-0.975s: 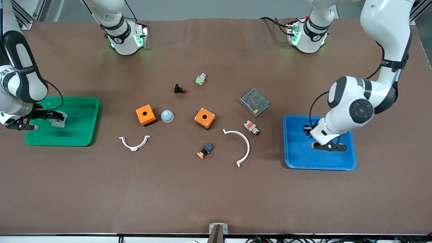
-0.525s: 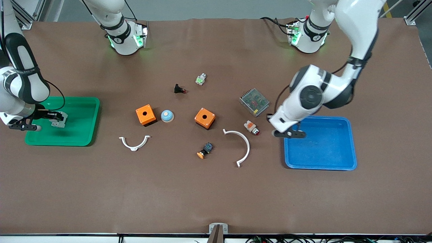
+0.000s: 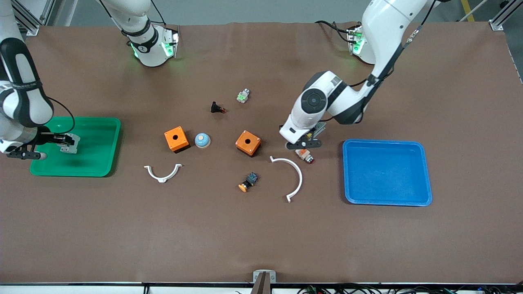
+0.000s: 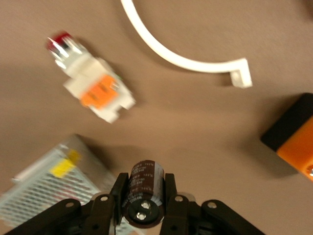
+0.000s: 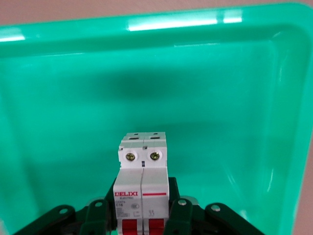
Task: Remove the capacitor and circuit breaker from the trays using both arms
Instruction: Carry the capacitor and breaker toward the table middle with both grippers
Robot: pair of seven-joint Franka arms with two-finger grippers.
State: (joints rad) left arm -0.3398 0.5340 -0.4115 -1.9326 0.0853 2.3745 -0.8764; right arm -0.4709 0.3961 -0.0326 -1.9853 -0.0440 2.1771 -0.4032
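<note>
My left gripper [image 3: 304, 143] is over the table beside the orange-white button [image 3: 304, 154], toward the middle from the blue tray [image 3: 388, 173]. It is shut on the capacitor [image 4: 145, 183], a dark cylinder with a silvery end, clamped between both fingers in the left wrist view [image 4: 143, 190]. My right gripper [image 3: 61, 143] is over the green tray [image 3: 102, 130] and is shut on the breaker [image 3: 68, 143]. In the right wrist view the breaker [image 5: 143, 176], light grey with red switches, is held in the gripper [image 5: 143, 200] above the tray floor [image 5: 234, 98].
Near the left gripper are a metal mesh power supply [image 4: 44, 181], a white curved bracket [image 3: 292, 175] and an orange box [image 3: 248, 143]. Another orange box [image 3: 176, 139], a blue dome [image 3: 202, 140], a second bracket [image 3: 162, 173] and small push-buttons [image 3: 248, 181] lie mid-table.
My left arm has swung from over the blue tray toward the table's middle, with the capacitor in its gripper. My right gripper stays over the green tray with the breaker.
</note>
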